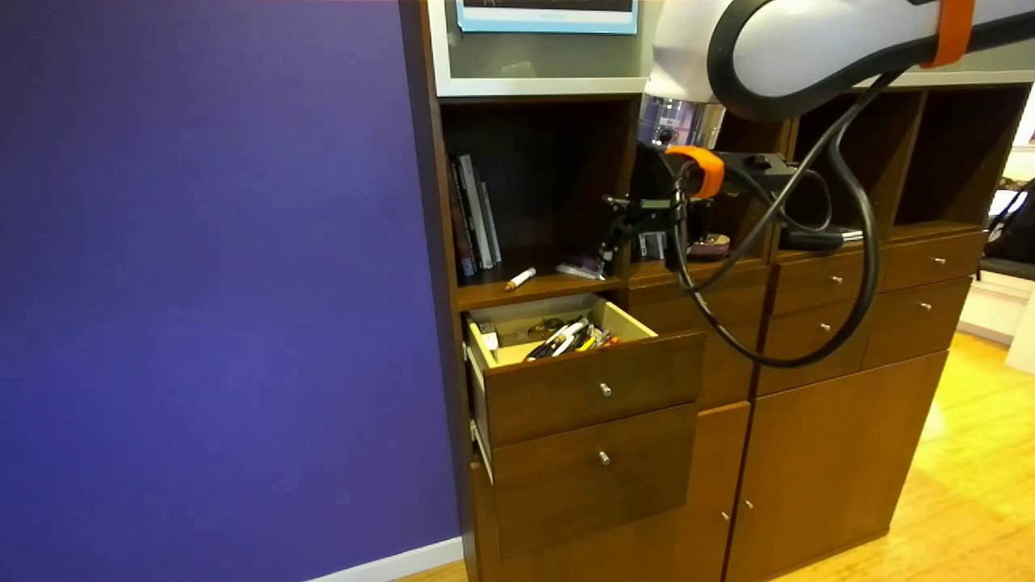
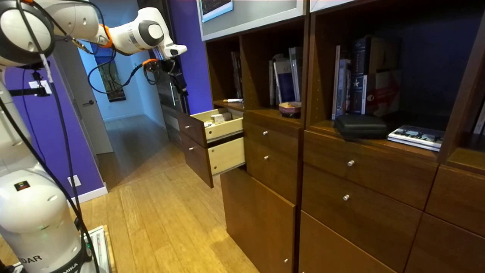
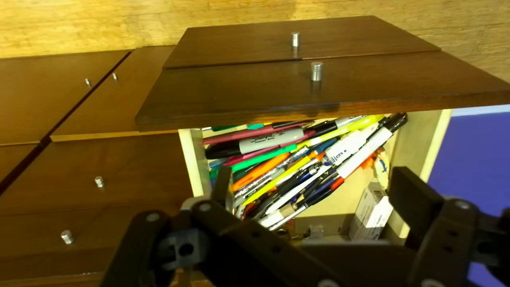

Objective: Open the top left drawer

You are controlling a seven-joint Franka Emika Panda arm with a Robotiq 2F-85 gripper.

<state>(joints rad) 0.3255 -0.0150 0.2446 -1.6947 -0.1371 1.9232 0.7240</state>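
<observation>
Filling the left of an exterior view, a purple wall (image 1: pixel 218 275) runs up to a brown wooden cabinet (image 1: pixel 433 202), where books (image 1: pixel 477 214) lean in the first compartment (image 1: pixel 558 178) and a white pen (image 1: pixel 520 280) with a brownish end lies near them on the surface (image 1: pixel 558 288). Directly below that compartment is the top left drawer (image 1: pixel 558 404), pulled well out, a single knob (image 1: pixel 606 390) at the middle of its front; in its pale inside a small white carton (image 1: pixel 488 335) sits at the left and a heap of pens (image 1: pixel 570 335) lies to the right. Beneath, the lower drawer (image 1: pixel 594 485) is drawn out as well. Next along is the tool (image 3: pixel 310 177) — black, hanging higher than the top left drawer and apart from it in both exterior views. In the wrist view its two fingers (image 3: pixel 414 195) are spread wide, gripping nothing, and the top left drawer lies below them: the pens show between and beyond the fingers, while the carton shows next to the finger on that view's right. From the upper right corner extends the white arm (image 1: pixel 808 56) — an orange strap (image 1: pixel 711 174) near its wrist, a black cable (image 1: pixel 871 242) looping down in front of the cabinet. Past the cable, closed drawers (image 1: pixel 914 267) sit side by side above a brown door (image 1: pixel 833 469), and at the far right lies a strip of yellowish wood floor (image 1: pixel 970 453).
</observation>
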